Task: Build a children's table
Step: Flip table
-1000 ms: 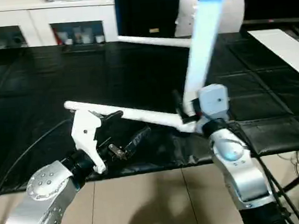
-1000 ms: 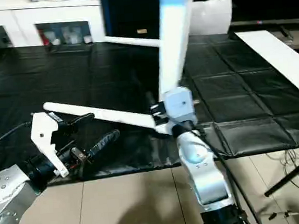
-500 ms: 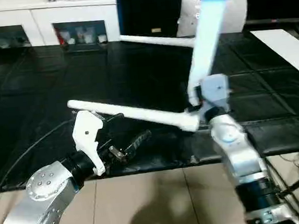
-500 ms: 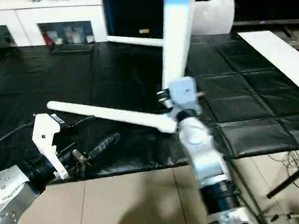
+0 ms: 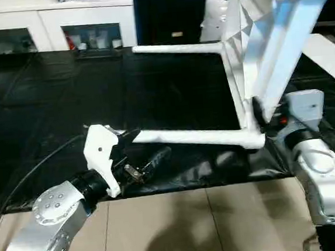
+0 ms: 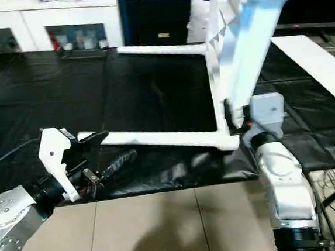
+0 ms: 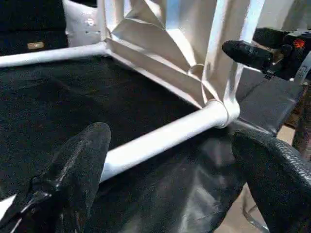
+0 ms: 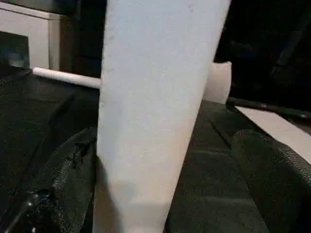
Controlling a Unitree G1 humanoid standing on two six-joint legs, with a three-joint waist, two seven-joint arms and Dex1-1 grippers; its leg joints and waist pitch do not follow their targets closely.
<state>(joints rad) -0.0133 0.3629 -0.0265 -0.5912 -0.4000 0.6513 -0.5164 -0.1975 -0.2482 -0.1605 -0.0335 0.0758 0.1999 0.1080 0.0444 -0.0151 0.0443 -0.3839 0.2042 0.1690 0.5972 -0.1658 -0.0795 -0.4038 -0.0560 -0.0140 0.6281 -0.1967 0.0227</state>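
No readable writing is being shown on any part; small labels on the items behind the glass doors are too small to be made out.

The left gripper (image 5: pixel 139 149) is being held wide open near the front edge of the black mat (image 5: pixel 54 106); the thin end of one white leg (image 5: pixel 186 137) is being straddled by its two black fingers (image 7: pixel 77 165), with a gap visible on the far finger's side, so no grip is being made. The right gripper (image 6: pixel 232 117) is also being held wide open; the table top's upright edge is standing between its fingers, one finger (image 8: pixel 68 179) lying just beside it, and whether it is being touched cannot be told.

The table top (image 5: pixel 237 49) is being seen tipped on its side on the mat, its ribbed underside facing the left gripper; legs are being seated in its corner sockets; one leg (image 5: pixel 175 49) is lying level farther back.

The mat is being spread over a raised surface above a tiled floor (image 5: pixel 182 230); a white cabinet (image 5: pixel 42 31) with glass doors is standing behind it, and a flat white board (image 5: pixel 332 58) is lying at the right.
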